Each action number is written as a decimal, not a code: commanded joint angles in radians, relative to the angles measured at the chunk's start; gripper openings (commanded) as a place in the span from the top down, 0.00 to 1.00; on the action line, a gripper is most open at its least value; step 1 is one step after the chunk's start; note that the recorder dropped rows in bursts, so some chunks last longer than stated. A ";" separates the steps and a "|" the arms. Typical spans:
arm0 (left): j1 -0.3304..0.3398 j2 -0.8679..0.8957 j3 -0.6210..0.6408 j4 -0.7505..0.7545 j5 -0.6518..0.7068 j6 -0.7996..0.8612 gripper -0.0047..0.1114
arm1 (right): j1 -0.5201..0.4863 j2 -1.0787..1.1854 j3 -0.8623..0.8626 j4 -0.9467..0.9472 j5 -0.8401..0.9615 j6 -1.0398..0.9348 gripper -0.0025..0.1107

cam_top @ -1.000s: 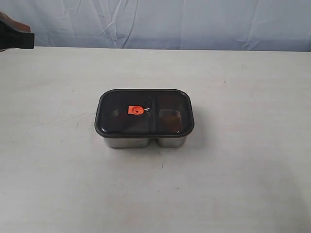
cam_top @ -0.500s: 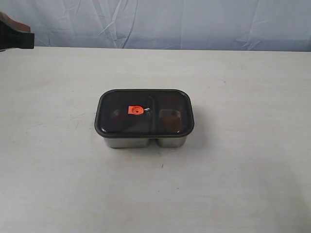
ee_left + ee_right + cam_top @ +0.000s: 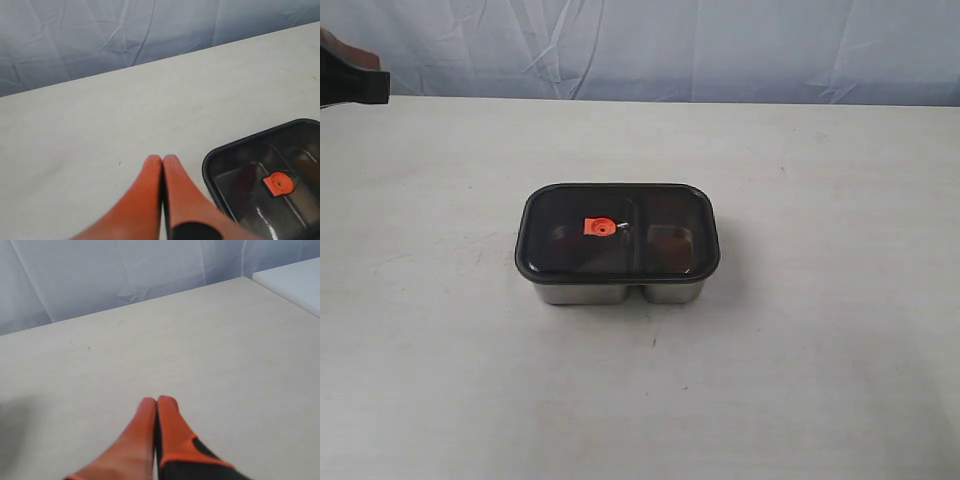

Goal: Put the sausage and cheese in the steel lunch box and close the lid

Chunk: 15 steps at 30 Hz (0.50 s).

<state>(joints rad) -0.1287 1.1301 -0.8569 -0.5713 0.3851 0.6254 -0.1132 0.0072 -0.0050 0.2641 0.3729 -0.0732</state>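
Note:
The steel lunch box stands in the middle of the table with the dark lid seated flat on top; the lid's orange-red valve shows left of centre. In the left wrist view a corner of the lid and the valve show beside my left gripper, whose orange fingers are pressed together, empty. My right gripper is shut too, over bare table away from the box. Sausage and cheese are hidden; only dim shapes show through the lid.
A dark part of the left arm sits at the far left edge of the exterior view. A wrinkled blue-grey backdrop runs behind the table. A white surface adjoins the table's edge in the right wrist view.

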 commanded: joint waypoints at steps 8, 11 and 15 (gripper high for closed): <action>0.008 -0.471 0.517 0.252 -0.385 -0.285 0.96 | -0.002 -0.007 0.005 0.001 -0.011 -0.001 0.99; 0.008 -0.642 0.641 0.303 -0.385 -0.393 0.96 | -0.002 -0.007 0.005 0.001 -0.008 -0.001 0.99; 0.017 -0.801 0.746 0.348 -0.374 -0.512 0.96 | -0.002 -0.007 0.005 0.008 -0.007 -0.001 0.99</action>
<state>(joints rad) -0.1212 0.3924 -0.1540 -0.2364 0.0144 0.1654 -0.1132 0.0072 -0.0050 0.2681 0.3729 -0.0732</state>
